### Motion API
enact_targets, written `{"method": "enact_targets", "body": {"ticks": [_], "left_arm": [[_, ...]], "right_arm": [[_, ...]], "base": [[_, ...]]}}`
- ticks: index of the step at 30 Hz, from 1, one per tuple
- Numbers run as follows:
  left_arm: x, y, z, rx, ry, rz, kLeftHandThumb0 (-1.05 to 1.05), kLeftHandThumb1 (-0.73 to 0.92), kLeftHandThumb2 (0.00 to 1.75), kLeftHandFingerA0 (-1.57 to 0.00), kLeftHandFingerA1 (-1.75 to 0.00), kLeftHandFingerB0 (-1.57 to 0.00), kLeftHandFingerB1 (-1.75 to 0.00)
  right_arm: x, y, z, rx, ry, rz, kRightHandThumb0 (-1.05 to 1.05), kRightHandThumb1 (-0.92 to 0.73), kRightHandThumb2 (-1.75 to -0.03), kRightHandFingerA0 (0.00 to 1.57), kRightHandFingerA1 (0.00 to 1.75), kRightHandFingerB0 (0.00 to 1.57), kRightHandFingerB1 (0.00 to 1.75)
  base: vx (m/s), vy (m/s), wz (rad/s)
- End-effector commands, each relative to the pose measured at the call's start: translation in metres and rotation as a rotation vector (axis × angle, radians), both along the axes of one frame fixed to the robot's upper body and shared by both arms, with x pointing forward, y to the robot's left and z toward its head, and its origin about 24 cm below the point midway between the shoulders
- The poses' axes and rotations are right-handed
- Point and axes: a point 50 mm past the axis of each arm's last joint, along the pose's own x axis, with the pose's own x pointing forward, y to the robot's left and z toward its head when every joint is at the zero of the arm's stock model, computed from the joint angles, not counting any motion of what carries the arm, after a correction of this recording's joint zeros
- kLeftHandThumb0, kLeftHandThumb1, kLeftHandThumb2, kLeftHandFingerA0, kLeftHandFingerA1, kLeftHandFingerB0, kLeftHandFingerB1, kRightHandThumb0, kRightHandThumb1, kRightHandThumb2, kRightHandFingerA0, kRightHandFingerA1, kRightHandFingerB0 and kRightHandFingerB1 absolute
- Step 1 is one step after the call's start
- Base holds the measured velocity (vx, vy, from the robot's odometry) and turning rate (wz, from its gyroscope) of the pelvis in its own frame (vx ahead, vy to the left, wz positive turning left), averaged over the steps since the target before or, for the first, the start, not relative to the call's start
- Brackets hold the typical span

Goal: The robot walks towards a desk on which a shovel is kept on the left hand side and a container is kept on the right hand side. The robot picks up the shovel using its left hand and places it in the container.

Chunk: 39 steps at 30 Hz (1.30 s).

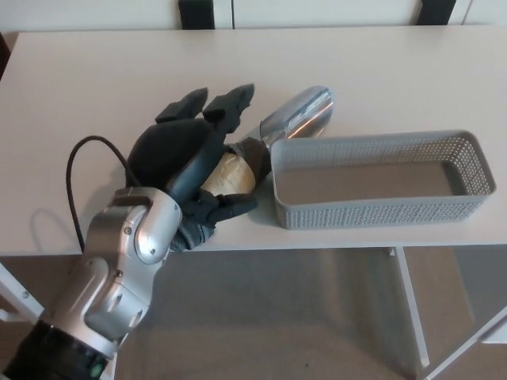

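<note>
left hand (186, 154) at centre-left of frame, fingers open over the pale handle of the shovel (277, 131), grip not closed. shovel lies on the white worktop (95, 79), its metal scoop touching the upper left corner of the grey perforated container (380, 178) at right.
</note>
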Motion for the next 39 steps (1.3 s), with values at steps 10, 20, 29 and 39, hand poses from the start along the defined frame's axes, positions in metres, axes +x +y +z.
{"method": "enact_targets", "body": {"ticks": [10, 20, 29, 39], "left_arm": [[0.002, 0.001, -0.024, 0.162, 0.016, 0.162, -0.63, 0.41, 0.79, 0.0, -0.16, -0.05, -0.21], [0.012, -0.008, -0.031, 0.182, 0.075, 0.181, -0.64, 0.42, 0.75, -0.08, -0.22, -0.07, -0.2], [0.022, -0.005, -0.037, 0.201, 0.12, 0.222, -0.68, 0.44, 0.77, -0.08, -0.25, -0.08, -0.18], [0.021, 0.001, -0.054, 0.202, 0.166, 0.245, -0.67, 0.43, 0.76, -0.08, -0.26, -0.08, -0.17]], "right_arm": [[-0.001, -0.007, 0.002, -0.015, 0.053, 0.043, -0.5, -0.56, -0.57, 0.46, 0.41, 0.32, 0.33], [0.003, -0.005, 0.007, -0.01, 0.038, 0.076, -0.51, -0.57, -0.57, 0.45, 0.41, 0.31, 0.33], [0.007, -0.006, 0.007, -0.007, 0.041, 0.074, -0.49, -0.58, -0.57, 0.46, 0.4, 0.32, 0.33], [0.01, -0.007, 0.004, -0.007, 0.036, 0.074, -0.5, -0.57, -0.57, 0.47, 0.4, 0.31, 0.33]], "base": [[0.0, 0.0, 0.0], [0.0, 0.0, 0.0], [0.0, 0.0, 0.0], [0.0, 0.0, 0.0]]}}
